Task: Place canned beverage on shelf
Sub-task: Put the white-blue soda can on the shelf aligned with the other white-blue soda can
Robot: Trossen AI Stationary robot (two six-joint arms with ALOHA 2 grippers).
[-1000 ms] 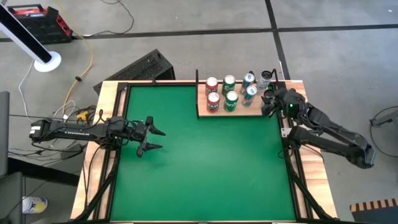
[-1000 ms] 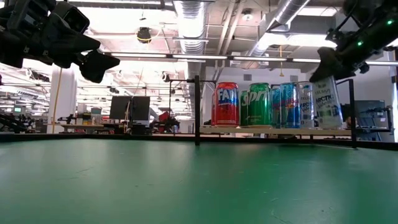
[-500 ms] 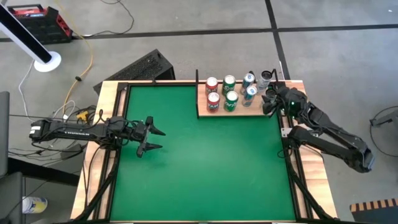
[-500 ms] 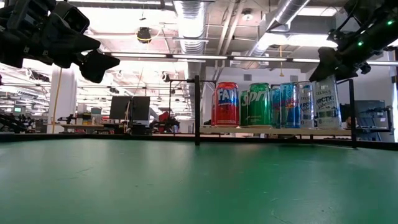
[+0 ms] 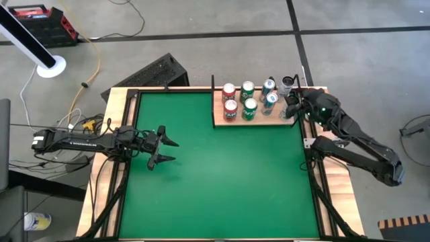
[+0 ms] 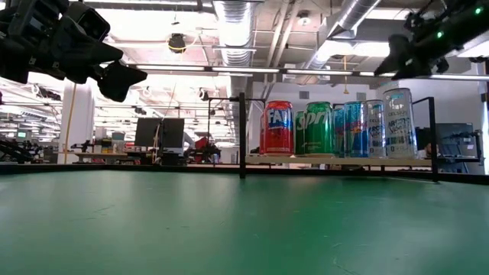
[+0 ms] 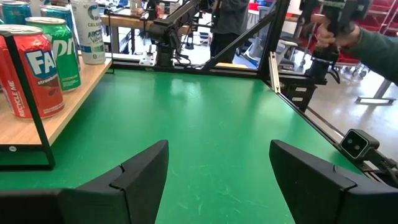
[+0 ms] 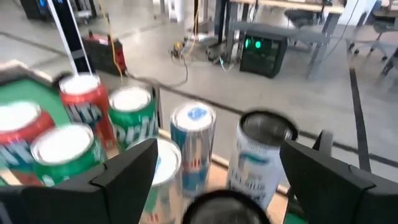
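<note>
The shelf (image 5: 255,119) sits at the upper right of the green table (image 5: 215,188) in the high view, its back along the table's far edge and its right end by the right border. On it stand two red cans (image 5: 230,107), two green cans (image 5: 249,105), two blue cans (image 5: 269,98) and, at the right end, two white cans (image 6: 400,123) standing upright on the planks and free of any grip. The right gripper (image 5: 293,107) hangs over the shelf's right end, just above and beside the white cans, fingers spread apart and holding nothing; in the low view it sits at the upper right, above the can tops. The left gripper (image 5: 163,148) waits at centre left, above open green surface, fingers apart and empty. The whole middle and lower part of the table lies bare, giving wide room between the arms. Pale wood strips (image 5: 114,134) border the table. Beyond it lies grey floor with cables (image 5: 101,47), and the low view shows a workshop hall with ceiling ducts (image 6: 237,23).
</note>
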